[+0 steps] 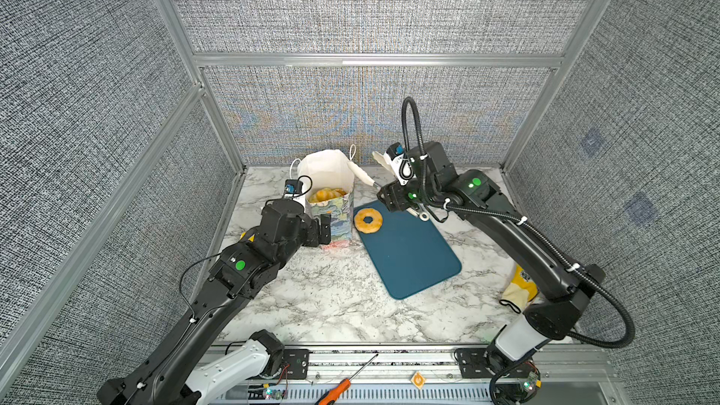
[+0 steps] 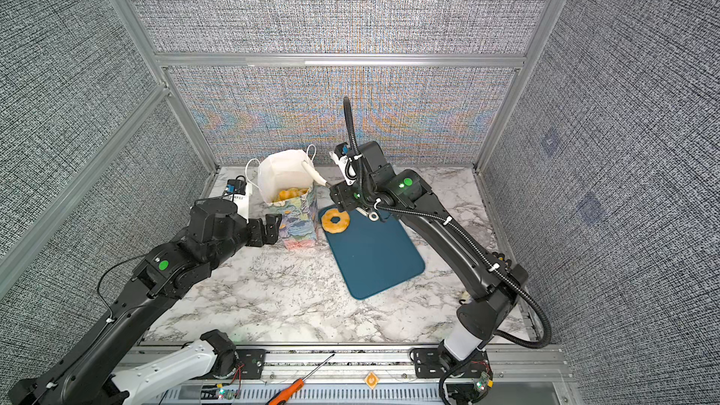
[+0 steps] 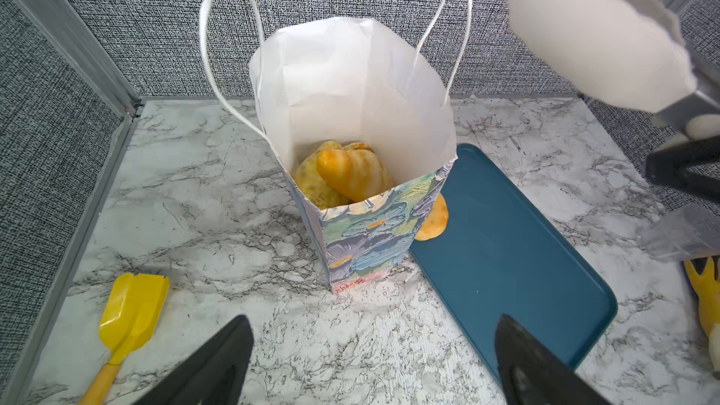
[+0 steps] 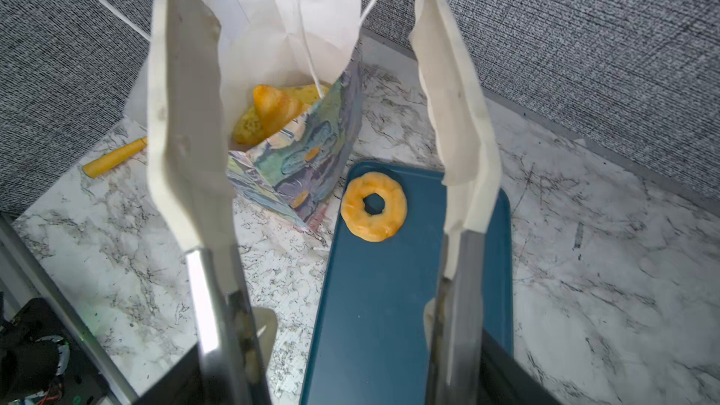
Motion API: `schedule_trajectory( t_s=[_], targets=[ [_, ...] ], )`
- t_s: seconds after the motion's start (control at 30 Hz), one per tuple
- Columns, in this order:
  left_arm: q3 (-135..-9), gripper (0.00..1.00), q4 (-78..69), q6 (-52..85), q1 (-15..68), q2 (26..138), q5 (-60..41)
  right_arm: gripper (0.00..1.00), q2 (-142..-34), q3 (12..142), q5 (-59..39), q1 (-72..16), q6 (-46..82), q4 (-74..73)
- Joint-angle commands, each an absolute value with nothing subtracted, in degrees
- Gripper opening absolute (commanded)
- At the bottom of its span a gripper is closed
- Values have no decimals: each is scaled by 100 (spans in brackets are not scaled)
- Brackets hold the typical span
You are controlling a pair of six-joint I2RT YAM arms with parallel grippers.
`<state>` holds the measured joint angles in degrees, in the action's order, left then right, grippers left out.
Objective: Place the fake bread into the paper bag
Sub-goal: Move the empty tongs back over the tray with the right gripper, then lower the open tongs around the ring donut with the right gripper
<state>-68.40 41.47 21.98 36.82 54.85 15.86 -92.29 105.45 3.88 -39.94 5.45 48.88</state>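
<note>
Ring doughnut [image 1: 368, 220], at 3 o'clock of the paper bag [image 1: 336, 220], may slip once gripped by the spread, empty tongs [image 4: 183, 118] clamped in the right gripper [image 1: 389, 194], or their tips may topple the bag; left gripper [image 1: 320, 231] gapes wide, holding nothing.

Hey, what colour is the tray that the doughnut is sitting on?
Dark teal blue tray, clearest in the right wrist view.

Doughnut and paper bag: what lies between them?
Nothing but a bare corner of the tray and a thin strip of table separates the doughnut from the bag; the right wrist view shows it best.
</note>
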Motion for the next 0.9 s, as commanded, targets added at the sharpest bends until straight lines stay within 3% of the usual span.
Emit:
schedule_trajectory(
  t_s=[0.0,0.43,0.87],
  targets=[
    [-6789,97,3872,2319,3683,5461,1453,77,-9020,10184,553,-3835,634,4634],
    [-6255,95,3527,2730,3822,5460,1160,76,-9052,8978,495,-3217,849,4488],
    [-5821,95,3275,3102,4233,5524,1248,76,-10410,9195,339,-3083,849,4632]
  ],
)
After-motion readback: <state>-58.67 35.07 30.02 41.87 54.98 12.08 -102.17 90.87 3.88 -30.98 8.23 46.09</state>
